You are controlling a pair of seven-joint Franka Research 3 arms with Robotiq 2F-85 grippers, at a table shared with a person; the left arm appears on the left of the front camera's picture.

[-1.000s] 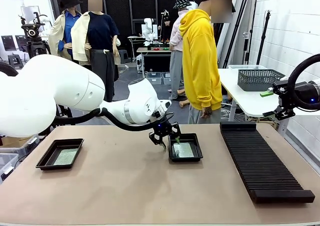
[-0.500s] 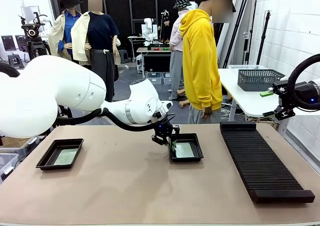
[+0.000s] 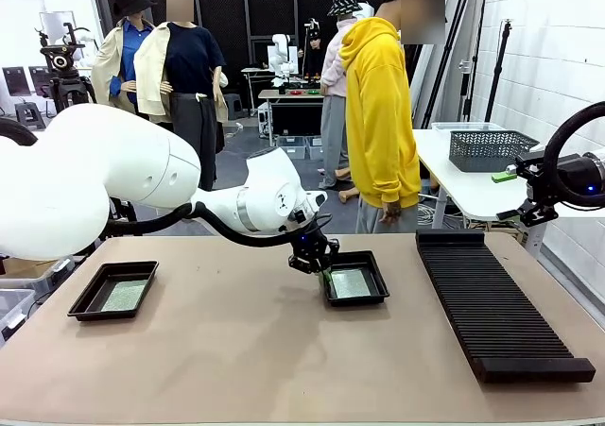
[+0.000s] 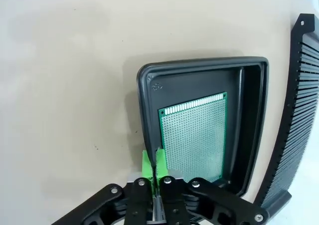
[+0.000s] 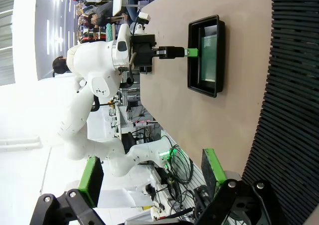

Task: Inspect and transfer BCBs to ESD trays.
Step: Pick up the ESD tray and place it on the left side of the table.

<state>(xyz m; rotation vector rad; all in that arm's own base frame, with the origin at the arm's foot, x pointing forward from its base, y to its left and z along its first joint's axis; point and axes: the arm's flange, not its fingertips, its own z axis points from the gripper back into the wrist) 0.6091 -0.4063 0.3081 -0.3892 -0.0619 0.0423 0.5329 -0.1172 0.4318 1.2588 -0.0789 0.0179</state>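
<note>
Two ESD trays lie on the tan table. The left tray [image 3: 88, 298] holds a green BCB [image 3: 124, 296]. The middle tray [image 3: 359, 261] [image 4: 199, 65] [image 5: 206, 89] holds the other BCB [image 3: 351, 283] [image 4: 194, 135] [image 5: 209, 58], lying flat on its floor. My left gripper [image 3: 319, 262] [image 4: 153, 162] is shut on the left rim of the middle tray, green pads [image 4: 146, 162] pressed to either side of the thin black edge. My right gripper [image 3: 529, 211] [image 5: 152, 175] hangs open above the table's right end, nothing between its fingers [image 5: 91, 180].
A long black ribbed rack [image 3: 496, 298] [image 4: 299, 110] [image 5: 294, 110] lies right of the middle tray. A person in a yellow hoodie [image 3: 378, 114] stands at the far edge. Behind, a white side table carries a mesh basket [image 3: 492, 147].
My left gripper came down onto the middle tray's left rim and went from open to shut. The tray has slid slightly to the right. The right arm stayed still.
</note>
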